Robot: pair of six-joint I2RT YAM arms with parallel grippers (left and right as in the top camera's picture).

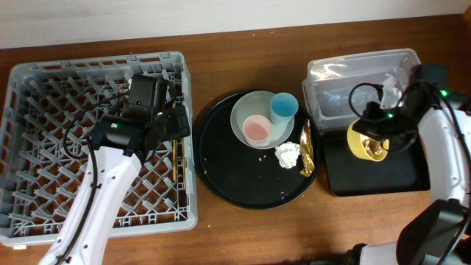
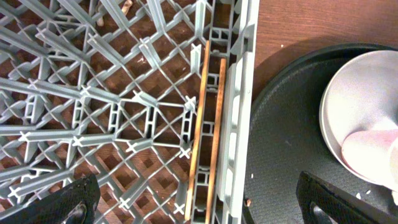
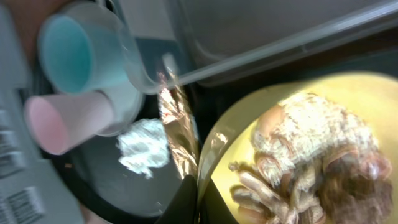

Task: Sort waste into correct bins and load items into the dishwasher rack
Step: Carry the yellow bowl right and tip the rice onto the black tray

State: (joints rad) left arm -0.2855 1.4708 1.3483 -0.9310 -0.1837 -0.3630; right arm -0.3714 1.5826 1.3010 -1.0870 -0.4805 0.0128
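My left pincer (image 1: 175, 124) hangs wide open over the right side of the grey dishwasher rack (image 1: 44, 81), holding nothing. Below it the two wooden chopsticks (image 2: 198, 124) lie side by side on the rack's lattice, right along its right wall. My right pincer (image 1: 374, 131) is clamped on the rim of the yellow bowl (image 1: 360, 143), which holds a heap of beige food scraps (image 3: 311, 149). The bowl is over the back-middle part of the shallow black tray (image 1: 375, 177), just in front of the clear plastic tub (image 1: 346, 92); I cannot tell whether it touches the tray. Between the rack and the bins, the round black tray (image 1: 221, 162) sits on the tabletop (image 1: 243, 235). It carries the white plate (image 1: 246, 110), with the pink cup (image 1: 256, 129) and the light-blue cup (image 1: 284, 107) on it. The crumpled napkin (image 1: 288, 154) lies just beside the plate, and the gold-brown wrapper (image 1: 307, 151) lies at the round tray's right edge.
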